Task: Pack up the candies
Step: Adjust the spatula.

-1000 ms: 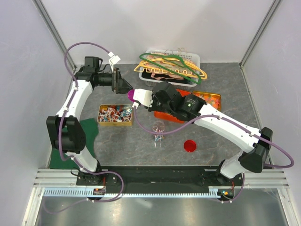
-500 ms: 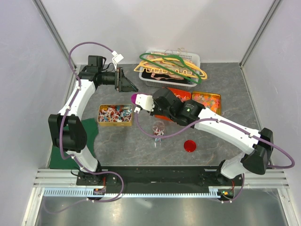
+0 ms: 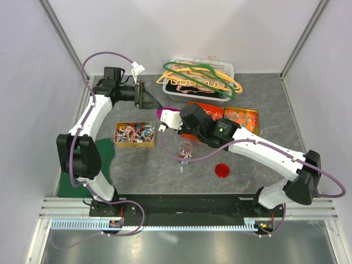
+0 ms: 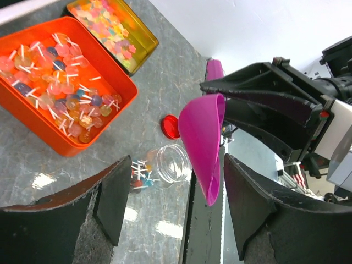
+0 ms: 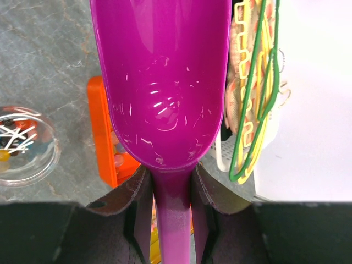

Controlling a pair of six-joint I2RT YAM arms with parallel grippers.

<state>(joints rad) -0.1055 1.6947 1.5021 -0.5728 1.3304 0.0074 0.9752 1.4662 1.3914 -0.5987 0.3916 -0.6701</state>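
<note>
The right arm (image 3: 258, 148) has shifted and carried the scoop (image 3: 165, 114) slightly right and nearer, while the left wrist has moved slightly and its jaws have narrowed a little. The right jaws are clamped on the scoop's handle, one finger on either side. The bowl (image 5: 165, 82) points left and is empty, so this looks like the run-in for another load. The grip sits high on the handle, which leaves the whole bowl free to dig.

The left arm (image 3: 88, 118) holds its jaws wide apart with nothing in them, facing the scoop (image 4: 202, 143) from just beside it. Whether they are there to steady it or to take it cannot be told.

The candies (image 3: 135, 133) lie heaped in the tin (image 3: 135, 146) on the left of the surface, near the scoop. A few already sit at the bottom of the jar (image 3: 185, 153), which is in the middle and open. Its red lid (image 3: 222, 170) is set well aside, so the mouth stays clear for pouring. Most of the sweets are still in the tin, so the packing looks barely begun. The likely next move is a dip into that tin, and the risk then is spilling wrapped sweets over the jar's narrow rim.
</note>
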